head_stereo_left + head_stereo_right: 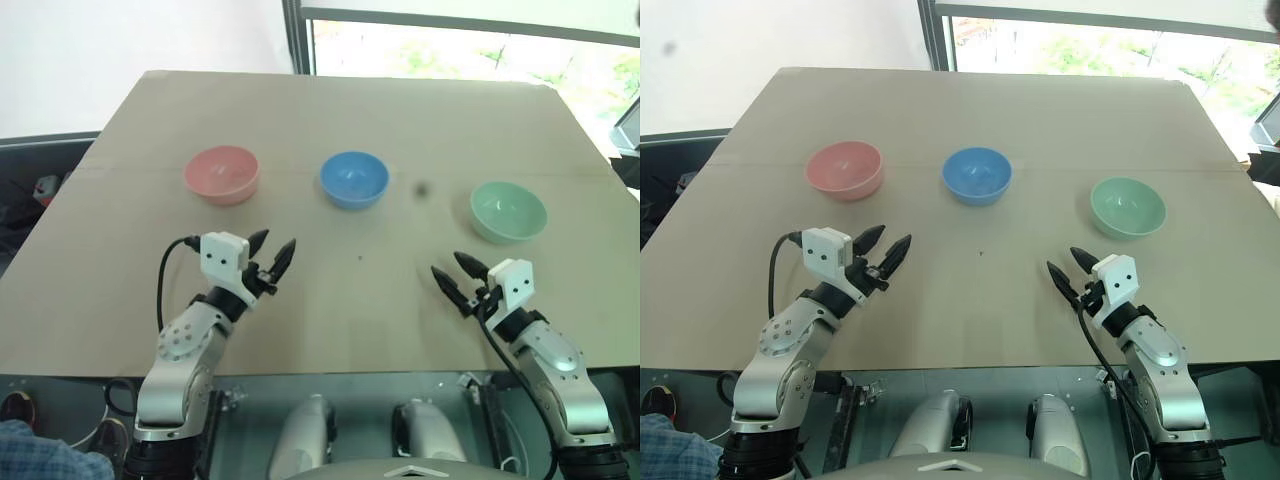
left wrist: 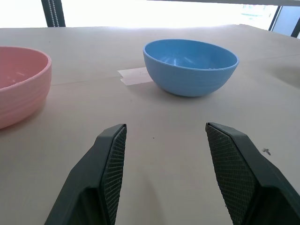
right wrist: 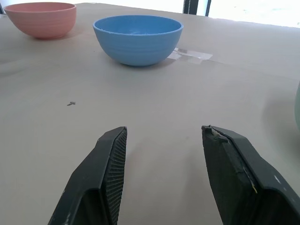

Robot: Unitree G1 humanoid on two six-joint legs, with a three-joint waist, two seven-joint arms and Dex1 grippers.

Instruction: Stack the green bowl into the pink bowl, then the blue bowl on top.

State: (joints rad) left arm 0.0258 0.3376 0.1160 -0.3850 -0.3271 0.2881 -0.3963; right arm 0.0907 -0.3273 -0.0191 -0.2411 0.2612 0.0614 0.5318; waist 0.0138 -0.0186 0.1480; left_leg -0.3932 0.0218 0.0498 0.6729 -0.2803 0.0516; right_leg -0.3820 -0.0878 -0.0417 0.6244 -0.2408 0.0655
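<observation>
From the left eye view, the three bowls sit in a row across the table (image 1: 330,120), each well apart from its neighbours: the pink bowl (image 1: 222,174) ahead of the left tool (image 1: 272,250) and slightly to its outer side, the blue bowl (image 1: 354,179) ahead between the two tools, and the green bowl (image 1: 508,211) just ahead of the right tool (image 1: 447,270) and to its outer side. Both tools hang over the near part of the table with fingers spread and nothing between them, each angled inward toward the middle. The right eye view gives the same layout: the green bowl (image 1: 1127,206) lies near the right tool (image 1: 1064,263) and far from the left tool (image 1: 884,246), so the right arm looks the better placed to lift it, though the bowl must then travel across past the blue bowl (image 1: 977,175) to the pink bowl (image 1: 844,168) at the other end. In the left wrist view the left tool (image 2: 161,173) points at bare table, its jaws apart and empty, with the blue bowl (image 2: 190,67) ahead beyond one finger and the pink bowl (image 2: 21,82) off past the other. In the right wrist view the right tool (image 3: 161,176) is likewise spread and empty, aimed toward the blue bowl (image 3: 138,39) with the pink bowl (image 3: 43,19) farther beyond; only a pale sliver at the picture's edge hints at the green bowl beside this tool, so the wrist would probably need to swing outward before a grasp.
</observation>
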